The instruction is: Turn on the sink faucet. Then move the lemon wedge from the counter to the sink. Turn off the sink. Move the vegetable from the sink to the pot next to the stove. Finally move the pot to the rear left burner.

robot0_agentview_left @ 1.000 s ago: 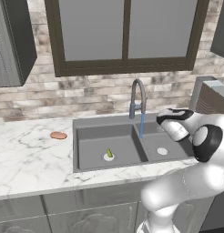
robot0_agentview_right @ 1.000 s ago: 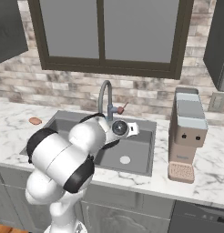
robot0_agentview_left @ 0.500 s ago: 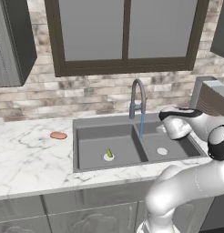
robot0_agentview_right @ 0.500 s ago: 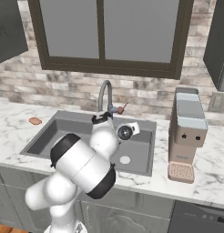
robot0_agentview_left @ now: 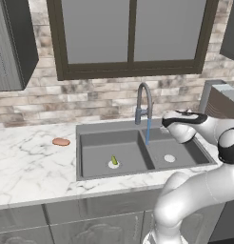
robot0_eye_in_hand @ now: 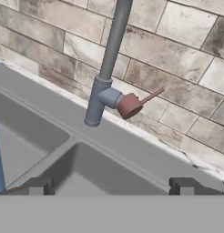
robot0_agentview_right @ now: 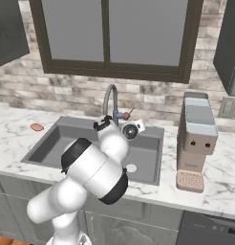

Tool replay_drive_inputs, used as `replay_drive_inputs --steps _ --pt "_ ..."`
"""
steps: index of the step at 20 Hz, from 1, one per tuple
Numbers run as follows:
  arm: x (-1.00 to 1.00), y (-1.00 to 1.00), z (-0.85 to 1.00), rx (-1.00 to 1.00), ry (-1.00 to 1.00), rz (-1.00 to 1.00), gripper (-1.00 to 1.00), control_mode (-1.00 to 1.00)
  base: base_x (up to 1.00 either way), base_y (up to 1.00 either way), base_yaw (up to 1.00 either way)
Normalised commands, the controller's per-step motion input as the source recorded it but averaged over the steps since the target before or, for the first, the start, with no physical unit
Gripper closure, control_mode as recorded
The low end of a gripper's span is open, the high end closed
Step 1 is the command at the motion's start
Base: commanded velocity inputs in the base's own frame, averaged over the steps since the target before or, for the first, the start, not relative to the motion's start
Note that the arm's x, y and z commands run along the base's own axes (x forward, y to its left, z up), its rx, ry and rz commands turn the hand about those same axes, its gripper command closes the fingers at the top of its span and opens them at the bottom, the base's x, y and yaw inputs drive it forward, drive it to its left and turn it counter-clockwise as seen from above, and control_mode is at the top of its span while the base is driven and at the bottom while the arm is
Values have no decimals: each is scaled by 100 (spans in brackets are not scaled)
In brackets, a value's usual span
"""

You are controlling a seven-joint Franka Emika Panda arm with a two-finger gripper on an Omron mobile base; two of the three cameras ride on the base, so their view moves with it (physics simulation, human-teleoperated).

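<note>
The counter (robot0_agentview_left: 28, 167) is spread around the sink (robot0_agentview_left: 90, 155); water is seen running from the sink faucet (robot0_agentview_left: 143, 102). The gripper (robot0_eye_in_hand: 111, 185) is held open over the right basin — nothing gripped. The green vegetable (robot0_agentview_left: 114, 161) is seen by the left drain.

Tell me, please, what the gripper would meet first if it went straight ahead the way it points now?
Probably the faucet's reddish handle, which sits nearly centred ahead of the gripper; past it is the brick wall. Depth is hard to judge.

The sink faucet (robot0_eye_in_hand: 104, 77) rises from the sink (robot0_eye_in_hand: 132, 150) rim, its reddish lever (robot0_eye_in_hand: 134, 103) angled toward the brick wall (robot0_eye_in_hand: 186, 59).
</note>
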Motion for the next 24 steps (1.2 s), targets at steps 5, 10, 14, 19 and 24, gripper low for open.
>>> replay_drive_inputs --steps 5,10,14,19,24 --pt "24 -1 20 -1 0 5 -100 -100 0 0 0" --pt "12 -2 -1 0 0 3 -100 -100 0 0 0" --pt "26 -8 9 1 1 5 -100 -100 0 0 0" --pt "23 -11 2 4 0 8 -100 -100 0 0 0" --pt "21 -18 0 8 -1 15 -100 -100 0 0 0"
